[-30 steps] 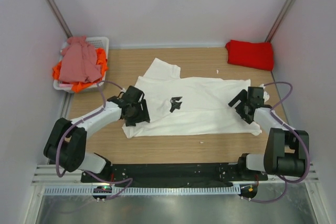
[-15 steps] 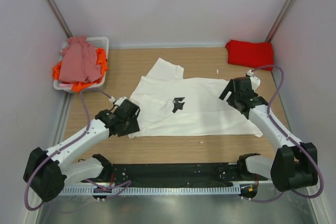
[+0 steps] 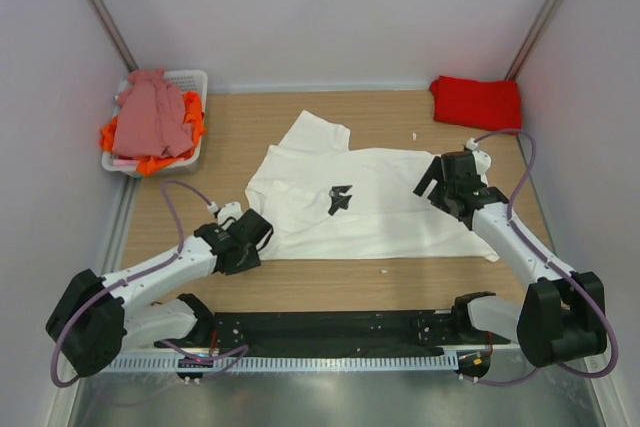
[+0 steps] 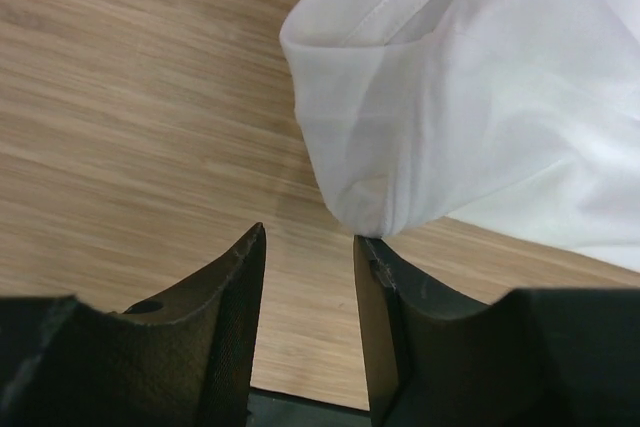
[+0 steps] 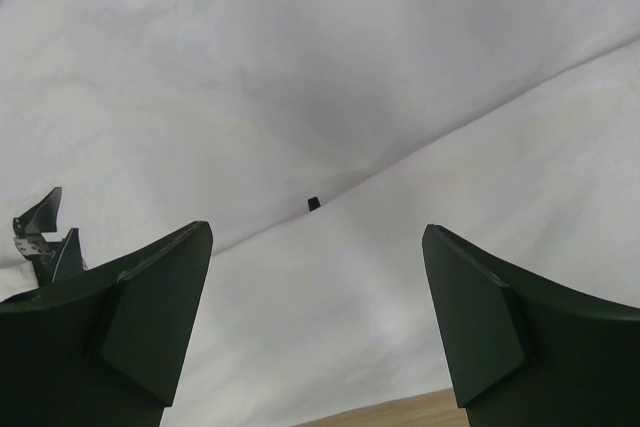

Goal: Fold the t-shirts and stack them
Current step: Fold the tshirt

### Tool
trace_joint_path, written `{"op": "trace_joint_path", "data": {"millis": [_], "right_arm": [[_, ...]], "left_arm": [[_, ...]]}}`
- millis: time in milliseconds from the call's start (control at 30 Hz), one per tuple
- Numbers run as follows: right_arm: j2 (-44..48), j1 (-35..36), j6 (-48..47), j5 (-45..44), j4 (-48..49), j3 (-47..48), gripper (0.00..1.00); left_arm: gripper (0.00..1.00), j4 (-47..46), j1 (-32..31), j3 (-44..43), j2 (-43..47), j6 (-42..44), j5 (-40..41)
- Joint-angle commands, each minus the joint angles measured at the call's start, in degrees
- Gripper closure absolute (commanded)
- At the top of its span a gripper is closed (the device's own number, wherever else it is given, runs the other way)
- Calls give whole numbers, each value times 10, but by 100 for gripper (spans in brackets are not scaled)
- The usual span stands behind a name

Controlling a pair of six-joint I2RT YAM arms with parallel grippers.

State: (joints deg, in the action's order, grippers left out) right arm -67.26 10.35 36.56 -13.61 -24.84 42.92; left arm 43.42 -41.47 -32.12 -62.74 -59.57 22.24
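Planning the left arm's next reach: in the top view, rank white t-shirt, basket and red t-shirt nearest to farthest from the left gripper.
1. white t-shirt: its near-left corner lies just ahead of the left gripper.
2. basket: at the far left.
3. red t-shirt: at the far right.

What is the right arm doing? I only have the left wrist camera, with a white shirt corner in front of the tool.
Observer: The right tool is open over the white t-shirt, right of its black chest print.
Operator: Is anything folded already?
Observer: A red t-shirt lies folded in the table's far right corner.
Operator: What remains?
Observer: A pink t-shirt and an orange t-shirt are heaped in the white basket, far left.
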Motion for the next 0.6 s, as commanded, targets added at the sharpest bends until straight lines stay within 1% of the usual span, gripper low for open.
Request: {"op": "trace_joint_path", "data": {"millis": [0,100,133,267,367,400,567], "right_arm": [[-1,3,3,2,21,-9,7],[-15,2,5,14,36,-15,7],[-18,3,4,20,44,-20,7],[-34,3,7,41,66,-32,7],[-47,4,6,60,87,-45,7],[-55,4,7,60,91,-48,8],[-76,4,3,58,106,-53,7]], "left_arm": [[58,-36,-4,-21,-39,8,39],[60,-52,-3,-32,-74,26,35],[61,-55,-3,-40,-97,30,32],[63,-61,-3,-52,-122,43,21],[48,-68,-4,-46,-107,49,15],[40,-69,-4,-44,-102,50,15],[39,-65,-5,-37,-85,50,19]]}}
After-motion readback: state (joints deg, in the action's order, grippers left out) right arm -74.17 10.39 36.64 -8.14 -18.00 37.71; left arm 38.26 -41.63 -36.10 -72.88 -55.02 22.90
